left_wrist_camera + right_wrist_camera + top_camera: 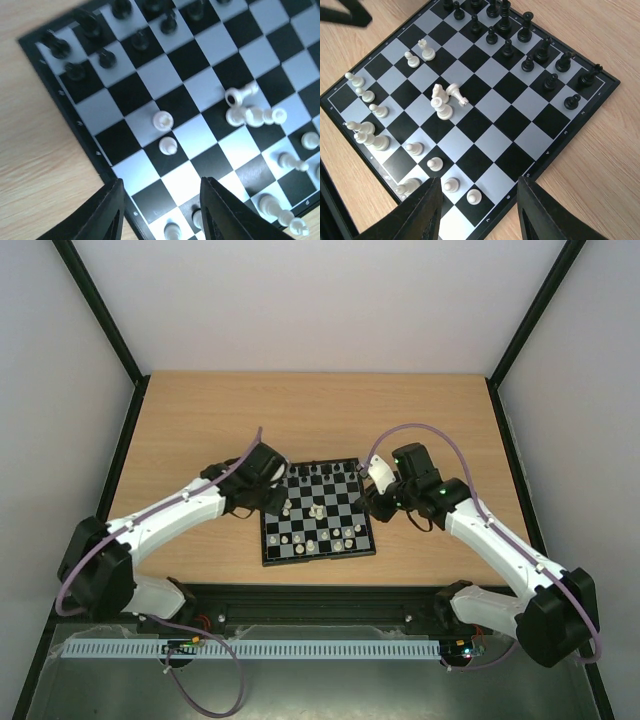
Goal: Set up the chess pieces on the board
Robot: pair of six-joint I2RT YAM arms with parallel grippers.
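Note:
The board (pixel 320 558) lies flat in the middle of the wooden table between my two arms. Black chess pieces (pixel 506 48) stand in its two far rows, and cream-white ones (pixel 412 148) are spread over the near rows. A few white pieces (pixel 249 115) lie toppled in a heap near the centre. My left gripper (pixel 160 202) hovers open over the board's left edge with nothing between its fingers; a white pawn and a white rook stand just ahead of it. My right gripper (pixel 477 200) is open above the right edge, over a white pawn (pixel 474 196) without touching it.
The board rests on a light wooden tabletop (pixel 200 420) framed by black rails (pixel 128 440) and white walls. A white slotted cable tray (pixel 270 649) runs along the near edge between the arm bases.

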